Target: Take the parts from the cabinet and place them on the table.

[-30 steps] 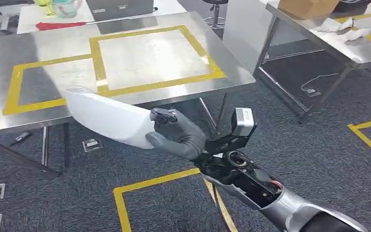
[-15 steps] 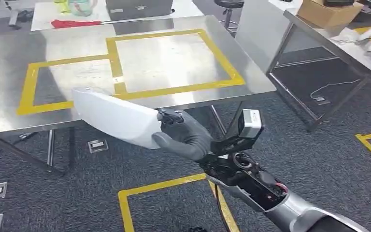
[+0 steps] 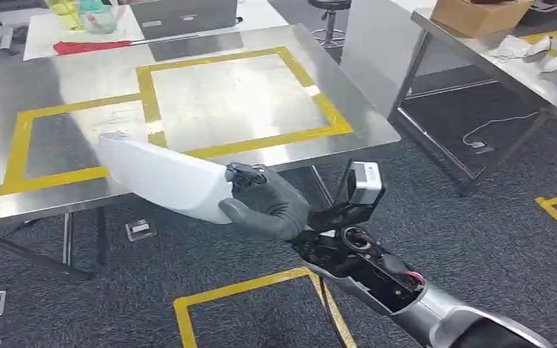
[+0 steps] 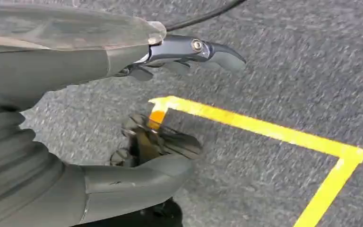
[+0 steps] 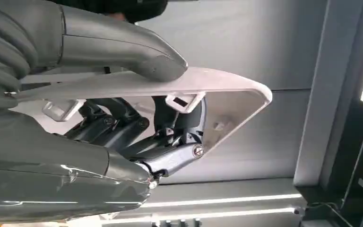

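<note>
White part [image 3: 163,179] is hanging just short of the steel table [image 3: 80,87] near edge, far end over the yellow tape. Right hand [image 3: 265,201] is pinching its end, thumb on top and fingers [image 5: 123,125] curled under (cantilevered, probably for reach). Left hand [image 4: 137,118] is hanging over carpet, fingers apart, holding nothing.

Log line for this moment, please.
phase: carrying | right hand: grips white part | left hand: empty, over floor | table: ahead, part not placed

Cardboard box [image 3: 479,14], red cloth [image 3: 91,46]
</note>
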